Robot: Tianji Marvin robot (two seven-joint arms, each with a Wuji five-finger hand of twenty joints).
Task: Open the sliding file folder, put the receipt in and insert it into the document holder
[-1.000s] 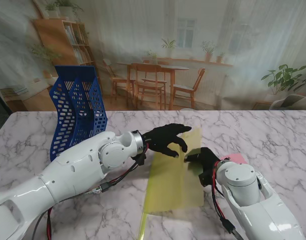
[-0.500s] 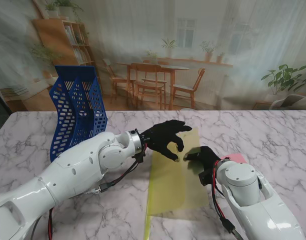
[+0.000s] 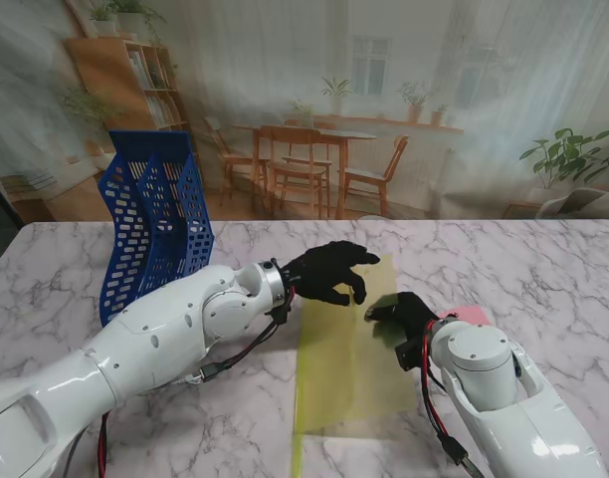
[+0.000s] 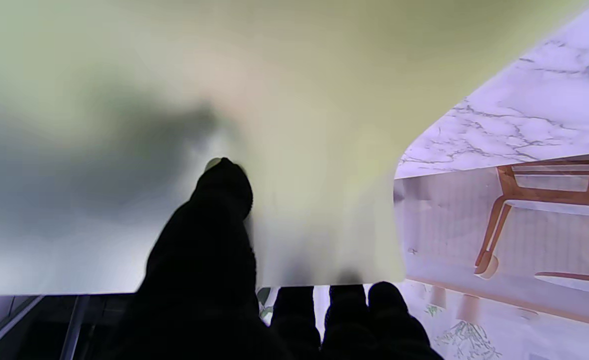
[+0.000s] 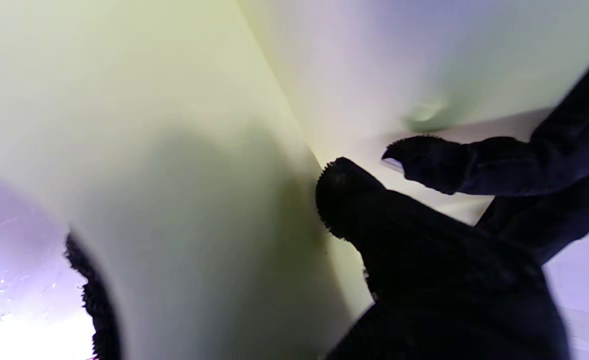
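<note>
Had yellow folder (image 3: pixel 349 344) held up over mid-table, between my arms. Left hand (image 3: pixel 329 273) worked at far flap, peeling it open. Right hand (image 3: pixel 399 314) held right edge as anchor; its grip unclear. Blue holder (image 3: pixel 150 214) waited far left.

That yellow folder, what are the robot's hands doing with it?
Both black-gloved hands are working on the yellow folder held up above the marble table. The left hand has its fingers at the folder's far end, and the right hand is at its right edge. A pink paper peeks out beside the right hand. The blue file rack stands waiting at the back left.
</note>
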